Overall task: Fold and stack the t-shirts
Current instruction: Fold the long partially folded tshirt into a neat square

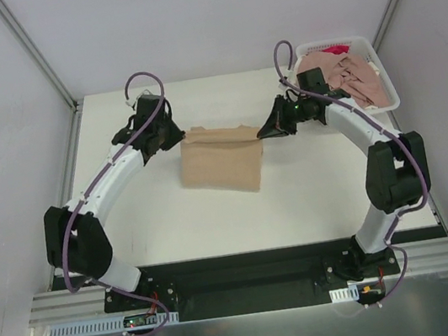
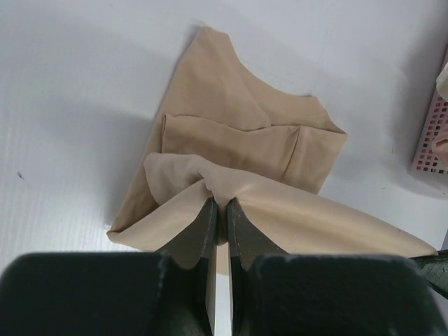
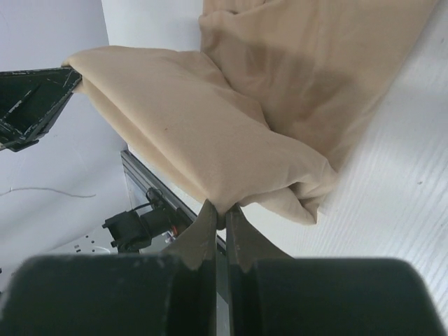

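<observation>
A plain, soft tan-beige cotton t-shirt lies partly folded on the white table, to the left of the white plastic lattice basket. The left gripper is clamped tight on the shirt's far edge, at the end farther from the basket. The right gripper pinches the same edge at the end nearer the basket. The cloth between them is raised off the table. Crumpled dusty pink t-shirts are heaped inside the basket.
</observation>
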